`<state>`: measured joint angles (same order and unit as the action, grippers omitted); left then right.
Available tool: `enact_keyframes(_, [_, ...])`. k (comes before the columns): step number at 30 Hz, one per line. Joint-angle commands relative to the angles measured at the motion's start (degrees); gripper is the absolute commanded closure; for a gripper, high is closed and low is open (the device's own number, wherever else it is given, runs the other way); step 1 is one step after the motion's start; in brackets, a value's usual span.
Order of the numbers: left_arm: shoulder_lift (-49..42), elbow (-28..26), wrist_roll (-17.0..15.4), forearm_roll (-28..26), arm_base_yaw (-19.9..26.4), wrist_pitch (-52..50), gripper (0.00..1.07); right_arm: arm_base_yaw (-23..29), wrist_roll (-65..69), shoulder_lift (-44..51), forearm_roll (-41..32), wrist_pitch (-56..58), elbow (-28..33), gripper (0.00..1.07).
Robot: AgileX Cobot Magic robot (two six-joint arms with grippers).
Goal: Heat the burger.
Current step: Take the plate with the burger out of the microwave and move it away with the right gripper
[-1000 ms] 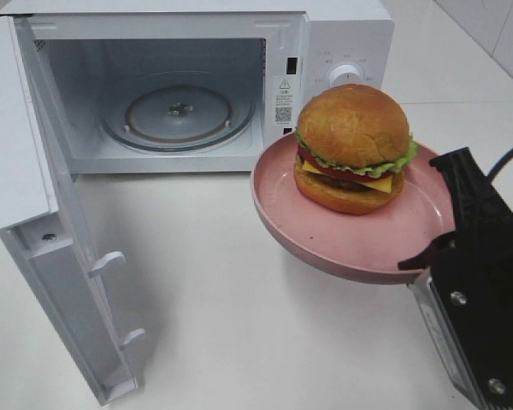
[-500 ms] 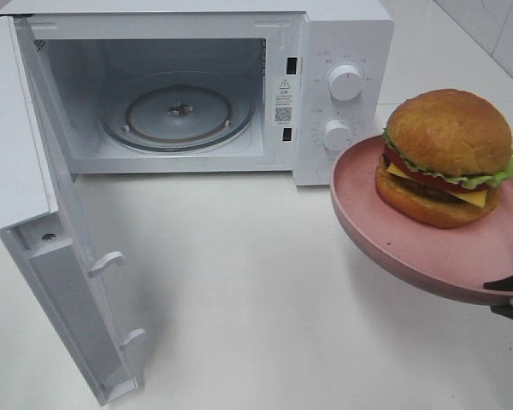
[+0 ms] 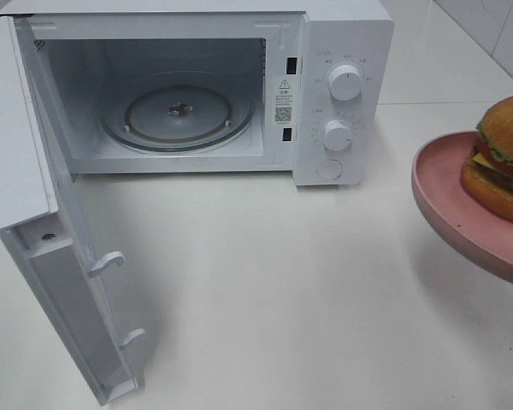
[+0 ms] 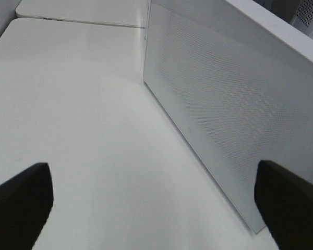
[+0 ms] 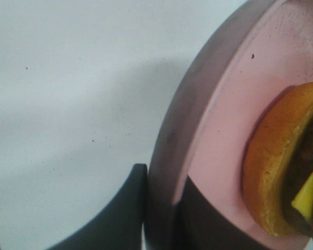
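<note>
The white microwave (image 3: 197,85) stands with its door (image 3: 43,222) swung wide, its glass turntable (image 3: 178,115) bare. Well to the right of it, the pink plate (image 3: 449,192) hangs above the table (image 3: 282,299), cut off by the frame edge, with the burger (image 3: 503,158) on it only half visible. The right gripper (image 5: 161,208) pinches the plate's rim between closed fingers, while the left gripper (image 4: 151,200), beside the microwave's door, has its fingers spread wide and empty.

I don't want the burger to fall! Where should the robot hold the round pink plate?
By its thin raised rim, from the outer side. The right gripper pinches that edge there, one finger above and one below, not far from the burger with the golden-brown bun.
</note>
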<state>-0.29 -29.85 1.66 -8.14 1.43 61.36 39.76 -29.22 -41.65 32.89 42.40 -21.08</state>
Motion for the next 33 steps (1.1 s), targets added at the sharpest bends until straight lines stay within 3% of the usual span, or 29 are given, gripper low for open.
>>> enact_keyframes(1, [-0.40,0.29,-0.34,0.17,0.23,0.06,0.09,-0.17,5.61,0.86,5.79,-0.17,-0.29,1.07])
enact_keyframes(13, [-0.40,0.29,-0.34,0.17,0.23,0.06,0.09,-0.17,19.88,-0.86,10.94,4.93,-0.29,1.07])
enact_keyframes(23, [-0.40,0.29,-0.34,0.17,0.23,0.06,0.09,-0.17,40.85,-13.29,15.24,8.42,-0.86,1.07])
enact_keyframes(25, [-0.40,0.29,-0.34,0.17,0.23,0.06,0.09,-0.17,49.85,-18.16,15.36,8.54,-2.75,1.07])
enact_keyframes(33, [-0.40,0.29,-0.34,0.17,0.23,0.06,0.09,-0.17,62.51,-27.90,17.93,9.51,-6.59,1.07])
